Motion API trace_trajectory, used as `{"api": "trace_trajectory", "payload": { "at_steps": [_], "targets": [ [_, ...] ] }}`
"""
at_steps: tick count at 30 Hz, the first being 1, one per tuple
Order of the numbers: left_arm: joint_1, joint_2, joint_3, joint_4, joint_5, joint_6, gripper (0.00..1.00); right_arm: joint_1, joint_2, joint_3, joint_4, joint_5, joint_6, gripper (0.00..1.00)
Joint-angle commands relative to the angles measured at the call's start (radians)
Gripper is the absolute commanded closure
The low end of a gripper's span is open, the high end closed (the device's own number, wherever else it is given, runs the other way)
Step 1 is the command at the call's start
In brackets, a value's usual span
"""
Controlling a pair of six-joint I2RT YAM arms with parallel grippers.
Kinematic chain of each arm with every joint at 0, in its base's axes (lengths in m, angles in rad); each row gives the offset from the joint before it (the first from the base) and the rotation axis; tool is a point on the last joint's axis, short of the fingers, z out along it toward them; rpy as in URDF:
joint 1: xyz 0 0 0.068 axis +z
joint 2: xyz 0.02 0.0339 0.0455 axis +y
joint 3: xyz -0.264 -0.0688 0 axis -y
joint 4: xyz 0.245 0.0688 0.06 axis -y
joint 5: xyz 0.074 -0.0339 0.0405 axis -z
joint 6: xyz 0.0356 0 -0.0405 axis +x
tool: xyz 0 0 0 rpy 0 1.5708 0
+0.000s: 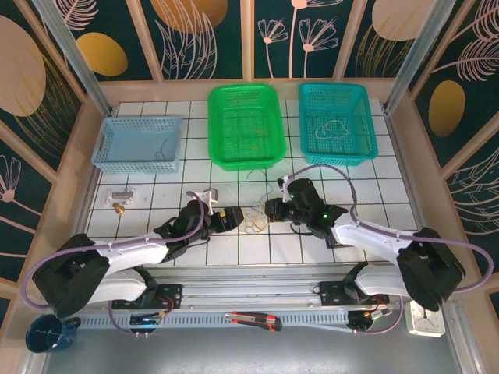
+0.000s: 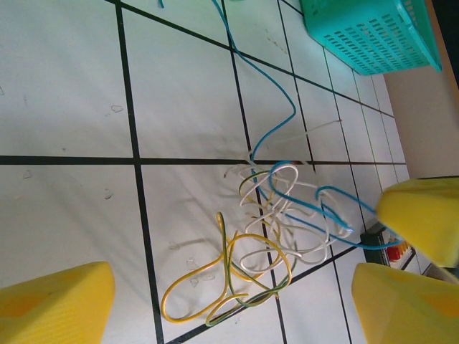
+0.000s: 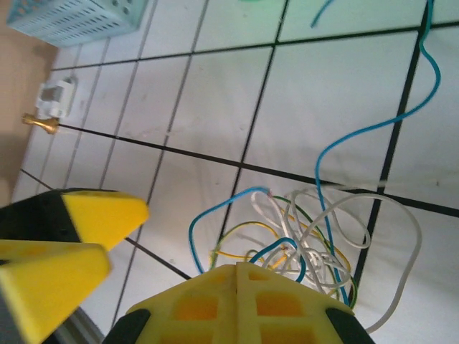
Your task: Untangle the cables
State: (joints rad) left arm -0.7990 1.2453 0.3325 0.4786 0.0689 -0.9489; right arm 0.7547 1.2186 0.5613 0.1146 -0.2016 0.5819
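Note:
The cables (image 1: 256, 224) lie as one tangle of yellow-green, blue and whitish loops on the gridded table between my two grippers. My left gripper (image 1: 232, 219) stands open just left of it. In the left wrist view the tangle (image 2: 272, 215) sits ahead of the wide-open left gripper (image 2: 229, 301), with a yellow loop nearest. My right gripper (image 1: 269, 209) is shut at the tangle's right edge. Its closed tips (image 3: 237, 269) cover part of the tangle (image 3: 308, 236), and a blue strand (image 2: 292, 115) runs into those fingers (image 2: 419, 218). The blue cable (image 3: 434, 79) trails off toward the baskets.
Three baskets line the back: light blue (image 1: 139, 142), green (image 1: 244, 125), teal (image 1: 337, 121), each with a loose wire inside. A small white connector and a brass piece (image 1: 121, 195) lie at the left. A box cutter (image 1: 253, 319) and a mug (image 1: 47, 333) sit by the arm bases.

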Motion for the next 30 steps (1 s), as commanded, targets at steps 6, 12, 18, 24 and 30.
{"api": "trace_trajectory", "payload": {
  "at_steps": [6,12,18,24,30],
  "targets": [
    [-0.006,-0.033,0.043,0.018,-0.012,-0.02,0.14,0.005,-0.128,0.047,0.029,-0.044,-0.011,1.0],
    [-0.005,-0.072,0.049,0.077,-0.02,-0.079,0.14,0.004,-0.133,0.052,0.046,-0.05,-0.011,1.0],
    [-0.006,-0.091,0.072,0.143,0.007,-0.133,0.19,0.005,-0.112,0.03,0.077,-0.059,-0.001,1.0],
    [-0.006,-0.047,0.103,0.198,0.083,-0.177,0.28,0.004,-0.096,0.022,0.098,-0.059,0.002,1.0],
    [-0.006,0.0,0.099,0.269,0.12,-0.228,0.38,0.005,-0.078,0.021,0.113,-0.059,0.002,1.0]
  ]
}}
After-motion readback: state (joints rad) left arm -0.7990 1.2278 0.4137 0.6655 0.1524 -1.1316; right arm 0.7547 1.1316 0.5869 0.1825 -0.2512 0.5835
